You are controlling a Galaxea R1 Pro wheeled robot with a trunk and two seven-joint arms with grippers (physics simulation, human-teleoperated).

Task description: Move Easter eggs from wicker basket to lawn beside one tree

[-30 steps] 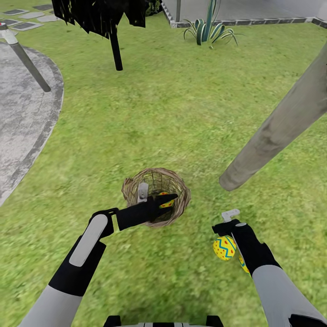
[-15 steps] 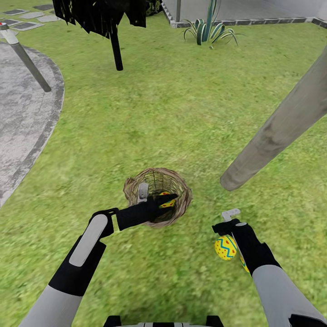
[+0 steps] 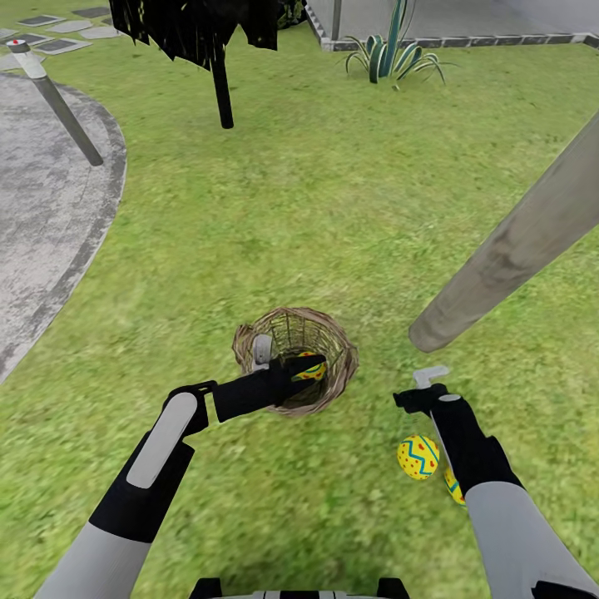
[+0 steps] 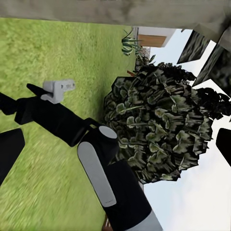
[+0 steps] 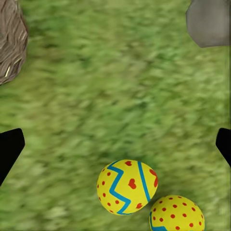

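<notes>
Grass of the mottled green lawn [image 3: 333, 208] spreads across the garden, edged at 9 o'clock by grey paving [image 3: 42, 216] with a slanted grey post [image 3: 62, 108]. A thick, pale grey-beige tree trunk [image 3: 516, 249] leans in from 3 o'clock, its base meeting the grass near the middle right. A near-black tree [image 3: 218, 66] stands at 11 o'clock, and a spiky green plant [image 3: 395, 54] at 1 o'clock beside a stone-edged border.

At centre, just toward 6 o'clock, sits the round brown wicker basket [image 3: 298, 358]. The robot's left gripper [image 3: 306, 368] reaches over its rim, and its dark fingers [image 3: 304, 363] are open and empty, with one yellow egg [image 3: 312, 372] with red marks beyond them, lying inside the basket.

At 5 o'clock the right gripper [image 3: 426, 387] hangs above the grass; in the right wrist view its black fingertips [image 5: 10, 147] stand wide apart with nothing between them. Just beside that arm, two more eggs lie on the lawn near the trunk's base: a zigzag egg [image 3: 418, 457] with blue bands and red hearts, and a dotted egg [image 3: 454, 487] touching or nearly touching it.

No writing or brand marks can be read anywhere.
</notes>
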